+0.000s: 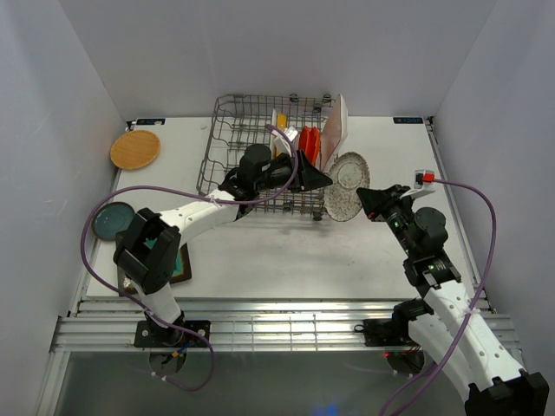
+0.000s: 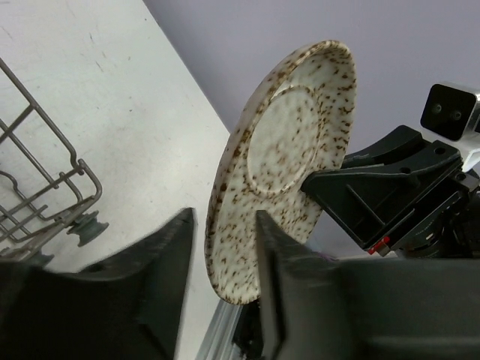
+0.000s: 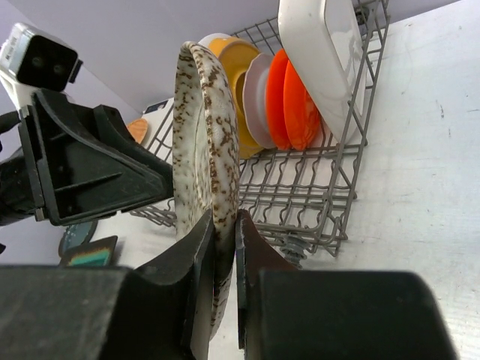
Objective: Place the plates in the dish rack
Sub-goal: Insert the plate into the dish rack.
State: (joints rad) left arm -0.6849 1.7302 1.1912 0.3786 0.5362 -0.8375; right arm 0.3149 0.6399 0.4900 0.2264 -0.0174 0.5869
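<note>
White desk, pale walls close round it. My right fingers (image 3: 251, 255) are pinched narrow on the right-hand rim of the speckled plate (image 3: 206, 127), which reaches out to the left of them, just off the rack's (image 1: 227, 121) near corner. My left fingers (image 2: 271, 277) are parted on the other side of the plate. One of them overlaps its rim, but I can't tell if it touches, and nothing is clamped there.

So I judge the whole plate hangs on one small pinch at its edge, with most of its weight out to the side of that. If my wrist tips, it could swing in the grip or slip out onto the desk. My left fingers are near enough to knock it loose, and both wrists are crowded, so a careless pull-back could bump them together.

Further out, the yellow (image 3: 240, 75), orange (image 3: 292, 97) and white (image 3: 322, 52) plates fill the rack's right end. A slanted entry could clip the yellow one or catch a tine. The wooden plate (image 1: 135, 149) and teal plate (image 1: 114, 220) lie well apart, at the left.
</note>
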